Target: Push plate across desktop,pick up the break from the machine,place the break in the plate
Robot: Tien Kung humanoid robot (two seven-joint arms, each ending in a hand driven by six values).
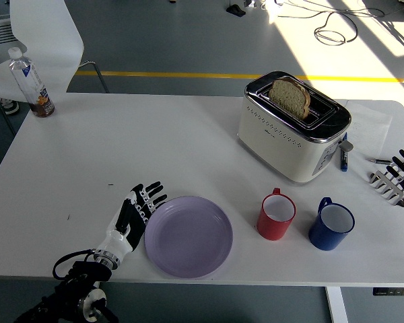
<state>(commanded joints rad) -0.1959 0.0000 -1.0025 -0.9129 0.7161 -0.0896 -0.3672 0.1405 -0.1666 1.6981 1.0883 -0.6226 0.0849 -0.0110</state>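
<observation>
A lilac plate [188, 236] lies near the table's front edge. My left hand [136, 211] is open, fingers straight, its edge against the plate's left rim. A slice of bread [290, 97] stands in the slot of a cream and chrome toaster [291, 128] at the back right. My right hand [398, 177] is open and is held above the table at the far right edge.
A red mug [277, 215] and a blue mug [331, 225] stand right of the plate, in front of the toaster. A blue pen [343, 157] lies beside the toaster. A bottle [29, 83] stands at the back left corner, with a white chair [44, 33] behind.
</observation>
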